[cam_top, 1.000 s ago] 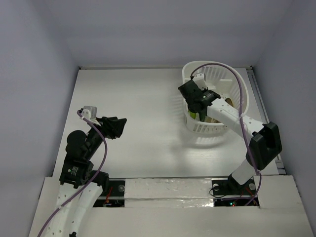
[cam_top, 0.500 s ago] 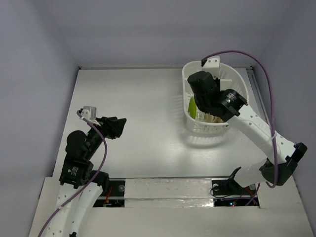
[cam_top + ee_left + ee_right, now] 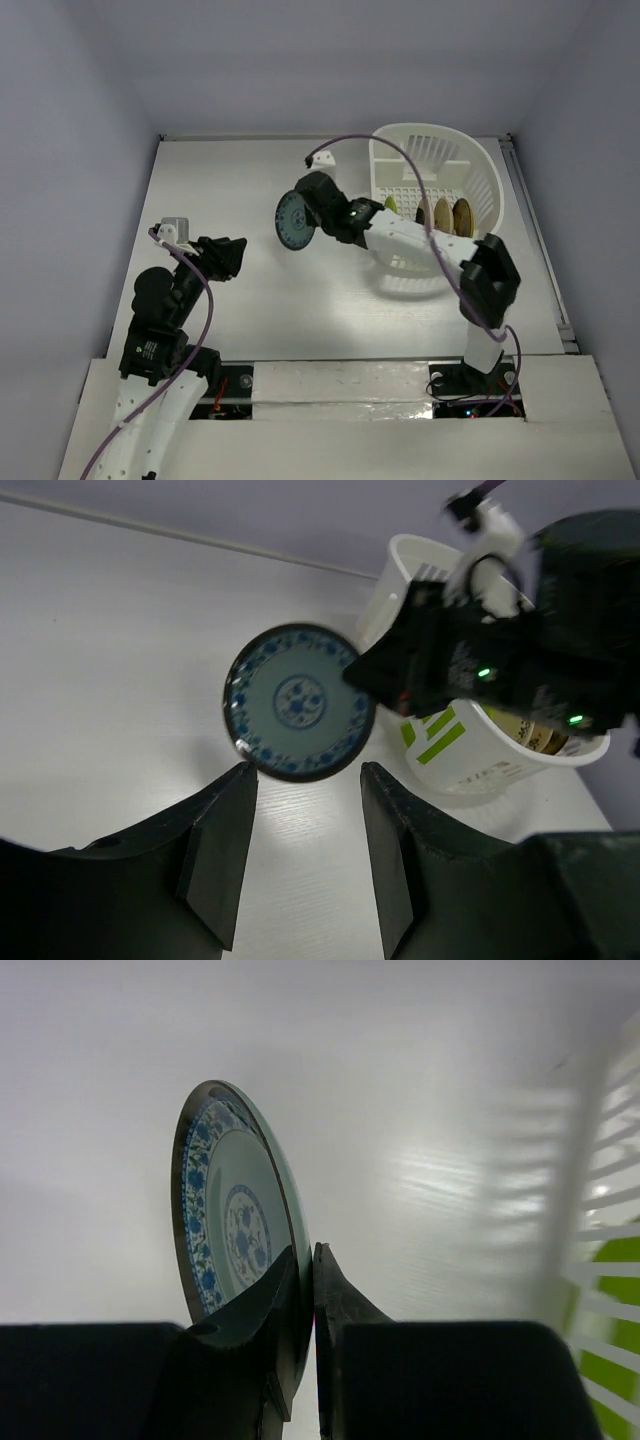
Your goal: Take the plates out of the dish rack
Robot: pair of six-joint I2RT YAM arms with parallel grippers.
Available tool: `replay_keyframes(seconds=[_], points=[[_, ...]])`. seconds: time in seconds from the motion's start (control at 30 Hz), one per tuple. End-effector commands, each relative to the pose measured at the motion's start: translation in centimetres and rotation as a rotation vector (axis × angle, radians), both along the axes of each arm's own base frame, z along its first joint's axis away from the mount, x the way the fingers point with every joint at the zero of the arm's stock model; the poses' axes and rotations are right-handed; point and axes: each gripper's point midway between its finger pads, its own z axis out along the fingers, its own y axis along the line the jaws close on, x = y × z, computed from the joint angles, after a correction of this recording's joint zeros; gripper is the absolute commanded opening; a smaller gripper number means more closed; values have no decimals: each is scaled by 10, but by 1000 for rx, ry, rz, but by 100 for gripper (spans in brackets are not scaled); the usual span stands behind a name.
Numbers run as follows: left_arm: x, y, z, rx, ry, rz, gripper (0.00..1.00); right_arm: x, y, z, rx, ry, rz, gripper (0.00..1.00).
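Note:
My right gripper (image 3: 318, 215) is shut on the rim of the white plate with blue-green pattern (image 3: 295, 222) and holds it on edge above the table, left of the dish rack (image 3: 470, 165). The plate also shows in the right wrist view (image 3: 225, 1215) and the left wrist view (image 3: 298, 702). In the rack stand a lime green plate (image 3: 391, 204), a cream plate (image 3: 424, 213), a tan plate (image 3: 443, 214) and an amber plate (image 3: 462, 215). My left gripper (image 3: 232, 252) is open and empty above the table at the left, facing the held plate.
The white table (image 3: 250, 180) is walled on the left, back and right. The rack (image 3: 470, 750) stands at the back right. A purple cable (image 3: 400, 150) loops above the right arm.
My right gripper has left the rack and swung left over the table with the blue-patterned plate in it. The left gripper has shifted slightly.

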Motion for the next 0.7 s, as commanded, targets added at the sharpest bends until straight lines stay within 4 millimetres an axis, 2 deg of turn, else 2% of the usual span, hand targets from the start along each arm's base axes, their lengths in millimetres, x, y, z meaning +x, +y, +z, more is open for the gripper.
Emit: replay_keyframes(seconds=[0.0, 0.03, 0.13, 0.17, 0.23, 0.27, 0.33, 0.37, 0.43, 0.47, 0.53, 0.67], points=[[-1, 5, 22, -9, -62, 23, 42, 11, 51, 11, 203, -20, 48, 0], [-1, 4, 22, -10, -60, 20, 42, 16, 58, -5, 204, -3, 37, 0], [0, 4, 21, -9, -58, 16, 42, 19, 64, -33, 198, 30, 21, 0], [0, 3, 21, -11, -58, 17, 42, 18, 64, -55, 183, 59, 11, 0], [0, 2, 21, -11, -58, 10, 42, 17, 63, -71, 179, 79, -2, 0], [0, 2, 20, -9, -57, 7, 42, 14, 59, -87, 168, 102, -16, 1], [0, 1, 20, -12, -53, 6, 42, 9, 54, -112, 156, 136, -31, 10], [0, 1, 20, -12, -54, 6, 42, 9, 55, -111, 166, 135, -34, 15], [0, 1, 19, -12, -53, 4, 42, 5, 51, -127, 154, 154, -41, 28], [0, 1, 20, -12, -53, 3, 42, 3, 50, -133, 149, 165, -42, 31], [0, 1, 19, -13, -51, 3, 42, -1, 46, -146, 126, 186, -42, 35], [0, 1, 20, -12, -53, 3, 42, -4, 41, -156, 103, 200, -47, 36]])
